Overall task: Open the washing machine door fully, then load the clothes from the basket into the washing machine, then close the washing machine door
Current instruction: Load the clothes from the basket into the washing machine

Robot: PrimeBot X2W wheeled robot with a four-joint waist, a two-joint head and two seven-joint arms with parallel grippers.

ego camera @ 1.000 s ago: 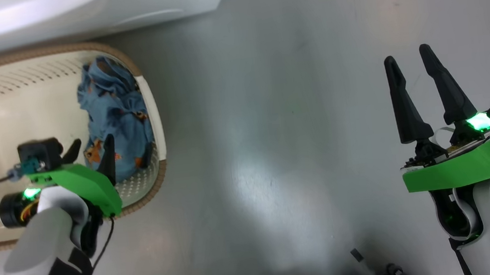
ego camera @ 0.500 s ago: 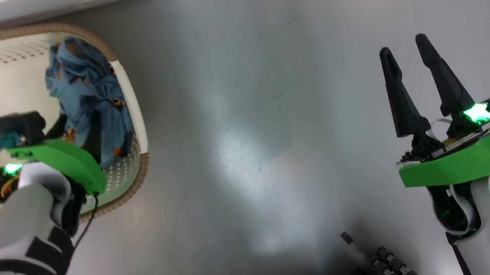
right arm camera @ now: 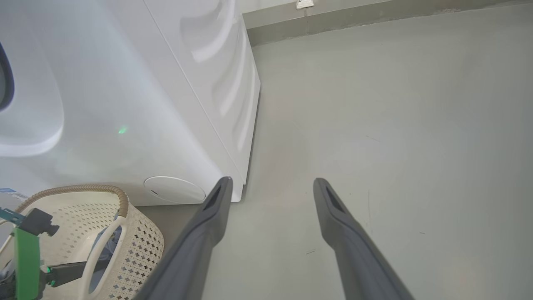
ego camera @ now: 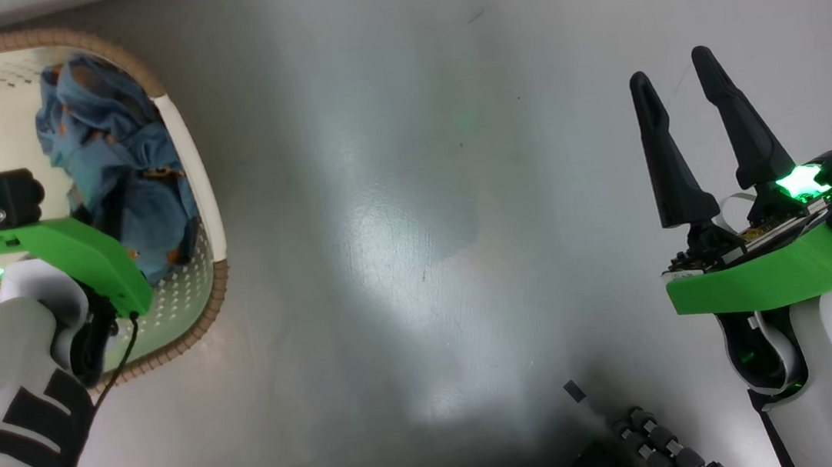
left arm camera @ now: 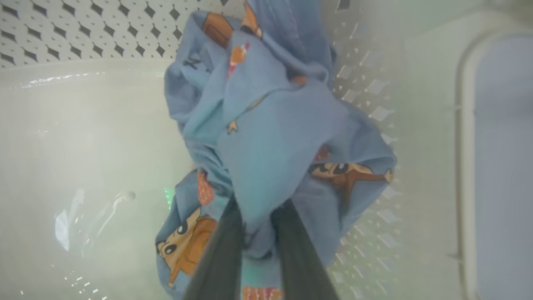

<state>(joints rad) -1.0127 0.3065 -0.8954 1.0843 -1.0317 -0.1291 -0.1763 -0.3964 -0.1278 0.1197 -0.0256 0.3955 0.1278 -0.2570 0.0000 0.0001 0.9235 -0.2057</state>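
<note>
The clothes (left arm camera: 266, 137) were soft, crumpled cloth. The basket (ego camera: 179, 301), at nine o'clock in the head view, was smooth, shiny plastic full of little holes, with a rough woven-looking rim (ego camera: 212, 313). The washing machine (right arm camera: 125, 104) was smooth and glossy. The floor (ego camera: 415, 226) was smooth, a bit shiny. The right claw (ego camera: 669, 67) looked like dull dark plastic.

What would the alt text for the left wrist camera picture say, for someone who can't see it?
The left gripper pinches a fold of the clothes, crumpled light blue fabric printed with orange cartoon figures, between its two dark fingers. The bundle lies against the perforated cream wall of the basket, seen from close inside it.
</note>
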